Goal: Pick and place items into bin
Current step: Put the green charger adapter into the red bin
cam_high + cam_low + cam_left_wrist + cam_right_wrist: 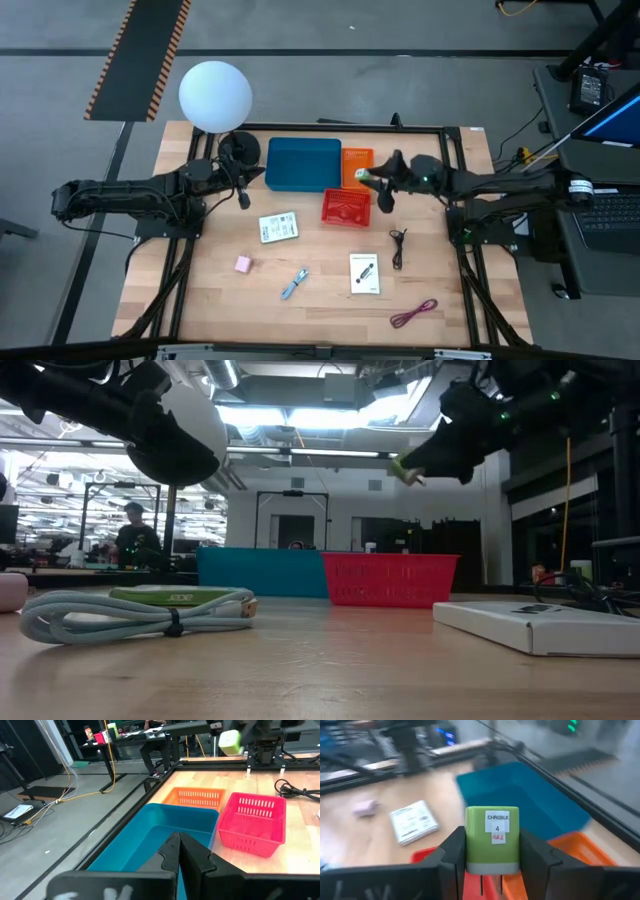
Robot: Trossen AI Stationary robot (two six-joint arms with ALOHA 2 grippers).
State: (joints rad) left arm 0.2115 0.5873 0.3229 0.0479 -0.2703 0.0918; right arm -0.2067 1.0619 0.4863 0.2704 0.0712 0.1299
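I see my right gripper (492, 857) pinching a green charger block (492, 840) between both fingers, held in the air above the red basket (346, 207) and orange basket (356, 160). Beyond it, my left gripper (179, 852) hovers over the blue bin (303, 163), fingers pressed together.

High view looks straight down, far off, taking in the whole worktop (230, 310) and both arms. Low view sits at worktop level, facing level across into the room, very near the pale cable (130, 618). Left wrist view looks forward past the left hand (179, 851) over the blue bin (150, 837). Right wrist view looks past the right hand (491, 851), close on the green charger (492, 840). All four views share the red basket (346, 208) and blue bin.
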